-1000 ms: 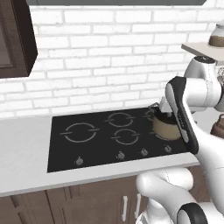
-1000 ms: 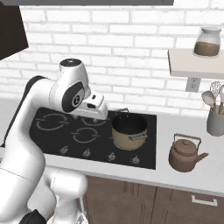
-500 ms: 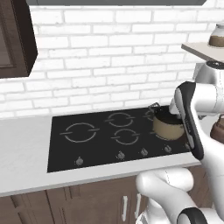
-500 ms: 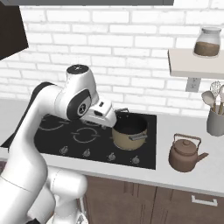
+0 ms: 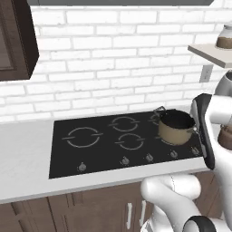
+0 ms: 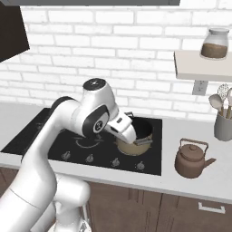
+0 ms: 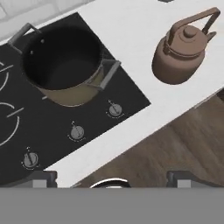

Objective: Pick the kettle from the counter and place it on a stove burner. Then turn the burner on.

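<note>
Left to right: dark wall cabinet top left, white brick wall behind everything. Pale desk carries a flat black glass cooktop with grey ring outlines; the stove burner (largest ring, broken arcs) sits at the cooktop's left end, bare. Two smaller rings lie to its right, and a row of knobs runs along the front edge. Big tan pot, dark inside, side handles, stands on the right end of the cooktop. The white arm's hand hangs over the cooktop's right front, just beside the pot in the right base view. Tool: its two dark fingertips stand far apart at the bottom of the hand view, spread wide, nothing between them. Kettle stands upright on the desk right of the cooktop, apart from the pot and clear of the tool, spout pointing right in the right base view, arched handle up; in the hand view it shows at, off the glass. Further right, a grey utensil holder with spoons stands near the wall. Above it a wall shelf carries a glass jug (brown contents).
</note>
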You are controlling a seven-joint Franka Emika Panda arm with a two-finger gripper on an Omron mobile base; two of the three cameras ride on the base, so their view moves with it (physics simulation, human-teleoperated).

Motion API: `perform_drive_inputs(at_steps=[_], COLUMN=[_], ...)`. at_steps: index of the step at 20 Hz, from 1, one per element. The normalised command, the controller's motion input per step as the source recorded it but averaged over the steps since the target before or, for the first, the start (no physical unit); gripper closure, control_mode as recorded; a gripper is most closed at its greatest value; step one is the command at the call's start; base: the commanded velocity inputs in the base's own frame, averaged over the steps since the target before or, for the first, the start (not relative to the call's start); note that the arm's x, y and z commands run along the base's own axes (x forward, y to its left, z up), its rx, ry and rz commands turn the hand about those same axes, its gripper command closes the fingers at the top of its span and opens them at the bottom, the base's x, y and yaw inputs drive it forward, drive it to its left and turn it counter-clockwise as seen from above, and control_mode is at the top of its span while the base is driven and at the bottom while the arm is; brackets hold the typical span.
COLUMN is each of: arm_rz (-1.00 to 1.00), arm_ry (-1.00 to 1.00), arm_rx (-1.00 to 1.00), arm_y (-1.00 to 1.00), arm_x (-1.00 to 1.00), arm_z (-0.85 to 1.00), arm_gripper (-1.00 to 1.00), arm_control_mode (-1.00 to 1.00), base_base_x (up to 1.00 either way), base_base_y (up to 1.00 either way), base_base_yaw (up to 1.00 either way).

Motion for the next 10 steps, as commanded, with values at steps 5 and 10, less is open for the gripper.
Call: perform_drive_inputs(at_steps=[5,10], arm_rz=[-0.48,-0.41], arm_ry=[0.11,0.18], arm_rx=[0.07,0.09], arm_y=[-0.95,-0.92], arm_x=[0.00,0.01], arm_z=[-0.01,-0.01], arm_gripper=[-1.00,-1.00], arm_control_mode=[-1.00,-1.00], base_base_x=[0.00,0.00], base_base_y=[0.00,0.00], base_base_yaw=[0.00,0.00])
